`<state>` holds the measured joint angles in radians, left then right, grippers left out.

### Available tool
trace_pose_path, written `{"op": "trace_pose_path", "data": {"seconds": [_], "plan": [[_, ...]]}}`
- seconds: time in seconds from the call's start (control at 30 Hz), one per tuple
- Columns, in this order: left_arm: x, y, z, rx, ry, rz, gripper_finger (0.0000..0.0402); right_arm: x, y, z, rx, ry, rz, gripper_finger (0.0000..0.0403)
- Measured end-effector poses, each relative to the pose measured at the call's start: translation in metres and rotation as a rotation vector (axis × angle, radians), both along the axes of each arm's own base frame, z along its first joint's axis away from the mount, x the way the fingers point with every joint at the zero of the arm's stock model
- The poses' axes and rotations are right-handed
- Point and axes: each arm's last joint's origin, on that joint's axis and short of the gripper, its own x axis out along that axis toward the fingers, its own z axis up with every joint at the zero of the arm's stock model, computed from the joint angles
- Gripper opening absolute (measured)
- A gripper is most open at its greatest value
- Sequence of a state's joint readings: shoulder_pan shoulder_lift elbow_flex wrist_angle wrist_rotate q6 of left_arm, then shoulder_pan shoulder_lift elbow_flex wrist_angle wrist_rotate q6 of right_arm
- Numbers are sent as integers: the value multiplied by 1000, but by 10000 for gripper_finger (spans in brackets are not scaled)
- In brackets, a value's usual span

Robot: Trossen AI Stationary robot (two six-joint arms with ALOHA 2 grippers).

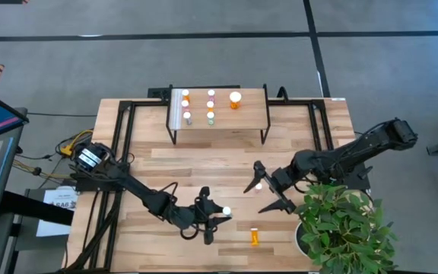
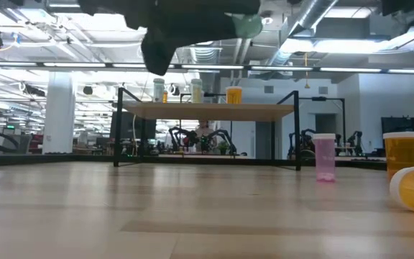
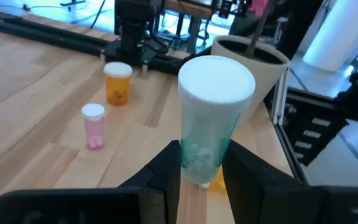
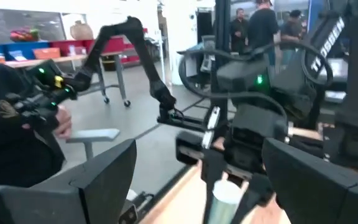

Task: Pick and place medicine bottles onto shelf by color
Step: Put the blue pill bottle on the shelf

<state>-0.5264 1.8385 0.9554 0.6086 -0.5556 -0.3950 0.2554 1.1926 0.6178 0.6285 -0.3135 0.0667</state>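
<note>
Left claw (image 1: 210, 215) sits over the near part of the wooden surface (image 1: 310, 137), closed on a pale green bottle (image 3: 211, 124) with a white cap. The left wrist view shows both fingers (image 3: 166, 171) pressing the lower body of this bottle, which stands upright between them. In the low view the claw and bottle are above the surface, clear of it.

Right claw (image 1: 268, 190) is near the middle right of the surface, beside a potted plant (image 1: 341, 228), with its fingers spread wide and nothing between them.

Loose stock on the surface: a pink bottle (image 2: 324, 157) stands upright; an orange bottle (image 2: 404, 153) stands upright near it; a second orange bottle (image 1: 255, 237) lies on its side near the front edge, close to the plant.

The shelf (image 1: 249, 122) stands at the far side of the surface. On it stand several white-capped bottles in rows, including a wider orange one (image 1: 235, 100) towards the right end and smaller ones to its left. Colours of the smallest are hard to separate from above.

A person's sleeve (image 4: 11, 124) shows in the room beyond, in the right wrist view.
</note>
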Motion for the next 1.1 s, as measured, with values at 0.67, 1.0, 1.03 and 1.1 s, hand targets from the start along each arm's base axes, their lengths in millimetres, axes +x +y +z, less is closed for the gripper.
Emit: {"op": "trace_pose_path", "data": {"seconds": [0.67,1.0,1.03,1.1], "plan": [[1,39,27,-71,57,63,84,51,-9,-33,46,212,-218,351],[-2,42,28,-49,90,77,84,68,-19,-38,122,303,-265,303],[-2,42,27,-47,97,81,84,68,-19,-38,121,309,-266,299],[-2,42,26,-41,107,86,84,68,-20,-39,121,317,-267,290]]}}
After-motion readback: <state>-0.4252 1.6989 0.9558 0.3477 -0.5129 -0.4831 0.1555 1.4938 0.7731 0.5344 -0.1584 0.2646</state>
